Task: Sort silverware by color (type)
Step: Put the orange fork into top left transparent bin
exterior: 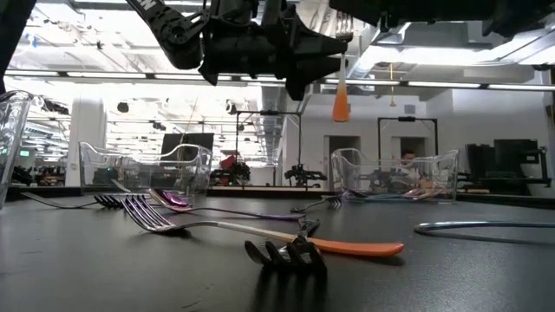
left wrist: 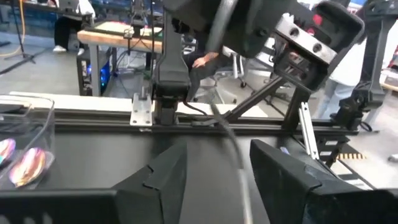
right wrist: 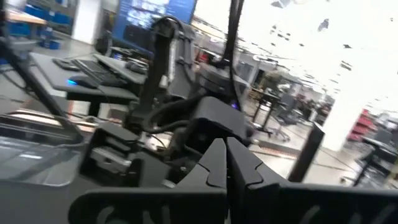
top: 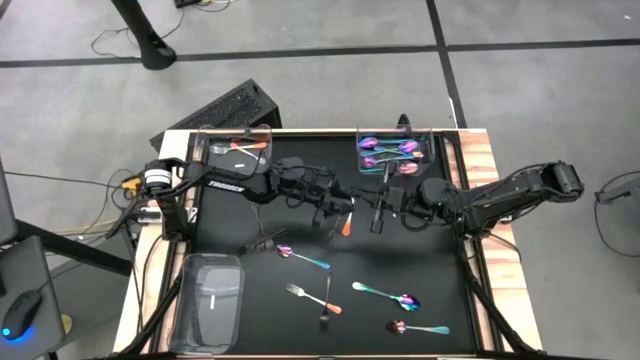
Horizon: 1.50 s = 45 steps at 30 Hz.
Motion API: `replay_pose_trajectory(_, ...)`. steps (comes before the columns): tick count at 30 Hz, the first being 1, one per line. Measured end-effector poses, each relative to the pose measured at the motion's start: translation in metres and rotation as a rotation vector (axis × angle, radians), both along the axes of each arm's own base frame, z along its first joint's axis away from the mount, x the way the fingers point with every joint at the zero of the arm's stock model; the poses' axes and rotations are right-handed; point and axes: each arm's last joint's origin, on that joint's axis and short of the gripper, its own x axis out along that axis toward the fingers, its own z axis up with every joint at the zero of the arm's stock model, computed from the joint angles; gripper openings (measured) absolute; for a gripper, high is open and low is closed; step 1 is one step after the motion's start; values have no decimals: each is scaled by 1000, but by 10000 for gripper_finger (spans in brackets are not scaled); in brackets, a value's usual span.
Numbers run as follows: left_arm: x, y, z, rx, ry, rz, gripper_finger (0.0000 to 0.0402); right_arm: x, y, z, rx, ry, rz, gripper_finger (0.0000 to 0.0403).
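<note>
A slim utensil with an orange handle (exterior: 341,102) hangs in the air over the table's middle (top: 347,225), orange end down. My left gripper (top: 338,208) and right gripper (top: 368,212) meet there, tip to tip. The left gripper (left wrist: 217,177) is open, its fingers standing on either side of a thin grey shaft (left wrist: 231,146). The right gripper (right wrist: 227,165) is shut. More silverware lies loose on the near half: an iridescent spoon (top: 300,257), an orange-handled fork (top: 312,298), a dark fork (top: 327,302) and two iridescent spoons (top: 388,295) (top: 418,327). My right gripper holds the orange-handled utensil lifted clear of the table, reaching level from the table's right. The utensil hangs nearly upright with its orange end (exterior: 341,108) lowest. The fingers themselves hide the place of contact, so which part they are on cannot be told.
A clear tray (top: 236,147) at the far left holds orange pieces, and a tray (top: 396,152) at the far right holds iridescent ones. A third tray (top: 208,300) sits at the near left corner. A dark piece (top: 262,243) lies left of centre.
</note>
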Motion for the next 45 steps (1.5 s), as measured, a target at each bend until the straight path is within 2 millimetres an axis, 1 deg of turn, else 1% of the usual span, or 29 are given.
replay_pose_trajectory(6, 0, 0, 1, -28, 1, 9, 135, 0, 0, 2, -23, -16, 12, 9)
replay_pose_trajectory(15, 2, -6, 2, -42, 0, 18, 132, 0, -7, 3, -28, -26, 53, 10)
replay_pose_trajectory(20, 2, -9, 1, -35, 7, 42, 132, 0, -6, 3, -37, -28, 95, 10)
replay_pose_trajectory(25, 2, -9, 0, -9, 3, 47, 132, 0, -6, 3, -44, -28, 100, 10)
replay_pose_trajectory(29, 2, -10, 0, 38, -7, 23, 122, 0, -6, 3, -49, -27, 100, 10)
replay_pose_trajectory(35, 2, -11, 0, 42, -6, -1, 109, 0, -5, 3, -62, -26, 102, 10)
replay_pose_trajectory(38, 2, -8, 0, 53, -5, 4, 87, 0, -5, 3, -65, -24, 101, 10)
replay_pose_trajectory(43, 1, -6, -2, 90, -3, -6, 13, 1, -5, 2, -66, -17, 100, 11)
replay_pose_trajectory(45, 1, -4, -3, 95, 9, 6, 7, 1, -5, 2, -62, -12, 100, 14)
